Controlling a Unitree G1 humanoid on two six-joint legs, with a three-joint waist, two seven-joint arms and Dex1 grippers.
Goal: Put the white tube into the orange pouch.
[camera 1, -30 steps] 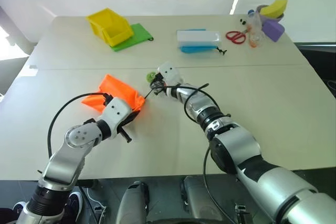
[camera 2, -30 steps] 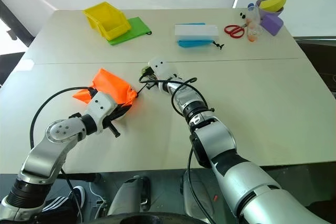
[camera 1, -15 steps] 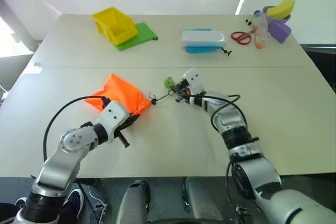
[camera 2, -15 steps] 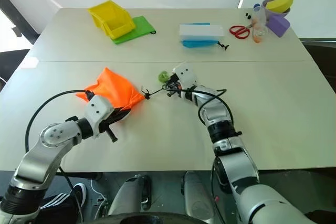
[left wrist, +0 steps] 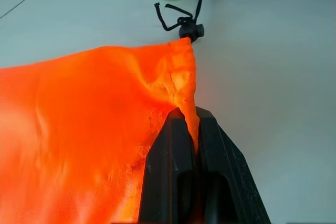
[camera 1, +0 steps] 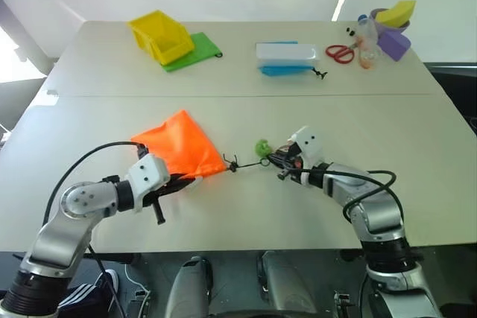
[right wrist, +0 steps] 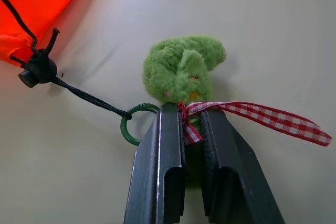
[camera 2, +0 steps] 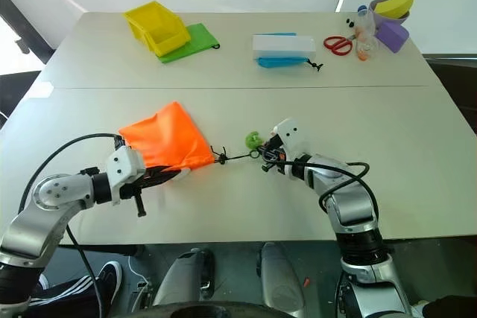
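Right gripper [right wrist: 181, 121] clamps the green ornament [right wrist: 184, 66], cord [camera 2: 235, 156] taut toward the pouch [camera 2: 164, 139]; left gripper [left wrist: 190, 129] pinches the pouch's mouth edge beside the toggle.

The orange pouch [camera 1: 181, 152] lies on the pale surface [camera 1: 417, 132], its mouth drawn tight toward the right. The left hand [camera 1: 177, 181] pinches the pouch's near edge. A black cord [camera 1: 244, 164] runs from the mouth to a small green ornament [camera 1: 262, 147], which the right hand [camera 1: 282, 160] grips. Far back stand a yellow bin [camera 1: 159, 36] on a green cloth [camera 1: 195, 49], a white-and-blue box [camera 1: 284, 58] and red scissors [camera 1: 340, 53].
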